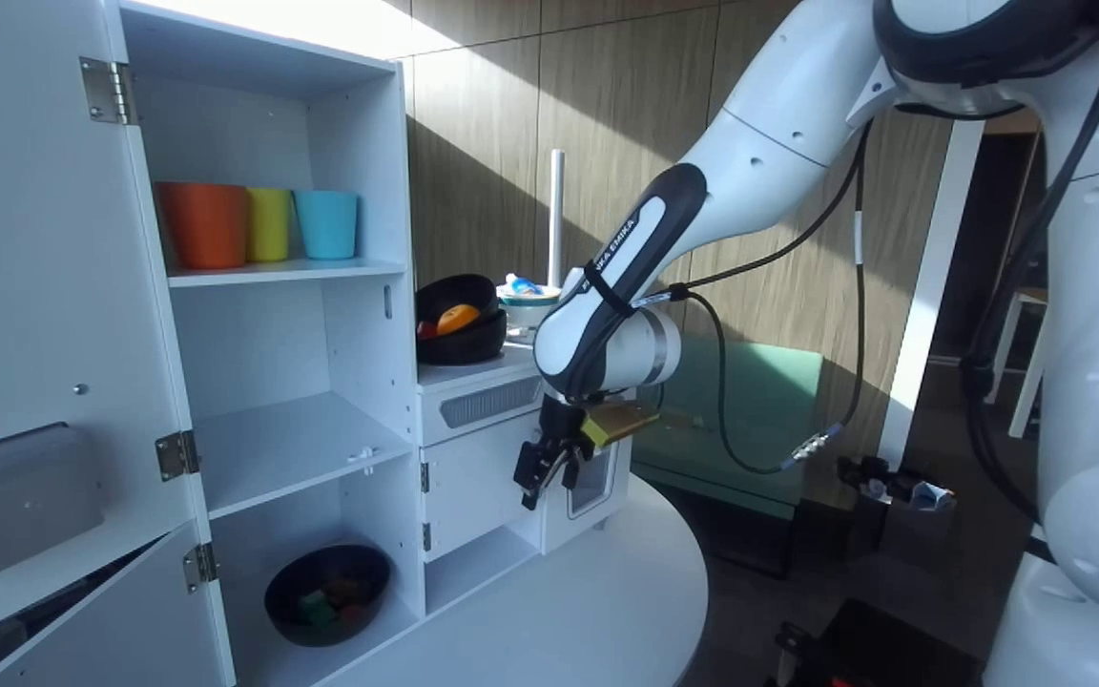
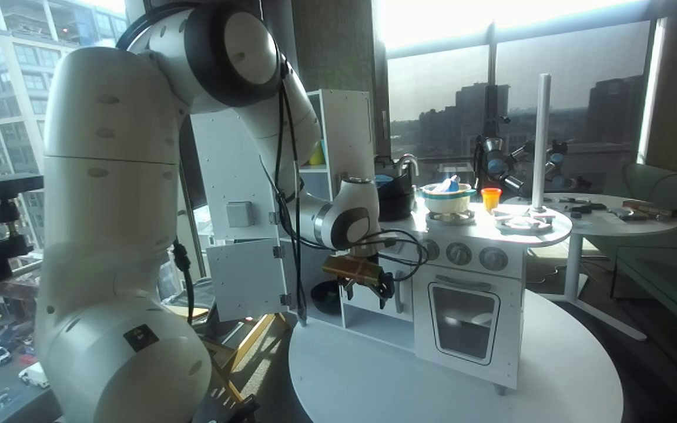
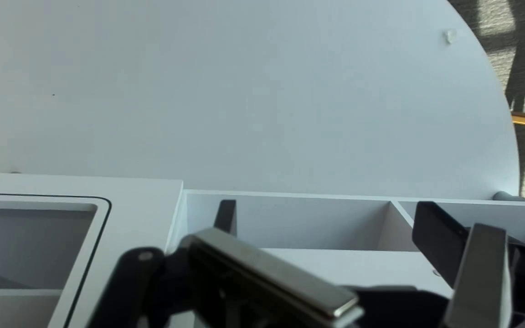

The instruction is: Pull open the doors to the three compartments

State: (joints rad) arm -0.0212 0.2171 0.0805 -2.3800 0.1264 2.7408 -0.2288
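My gripper [image 1: 549,485] is open and empty in front of the white middle door [image 1: 473,487]. That door looks shut, and its slim grey handle [image 2: 399,292] stands just beside the gripper [image 2: 368,292] in an exterior view. The oven door [image 2: 465,323] with its dark window and handle [image 2: 463,284] is shut; it also shows in the wrist view [image 3: 100,214]. The lower left door [image 2: 247,279] is swung wide open, baring a compartment with a black bowl [image 1: 328,593]. In the wrist view, the open fingers [image 3: 331,228] straddle the white door face [image 3: 349,269].
Below the middle door is an open cubby [image 1: 478,568]. The tall door panel [image 1: 34,239] stands open beside shelves with orange [image 1: 206,224], yellow and blue cups. Black bowls [image 1: 461,339], a pot [image 2: 447,200] and an orange cup [image 2: 491,198] sit on the countertop above. The round white table [image 2: 462,393] lies underneath.
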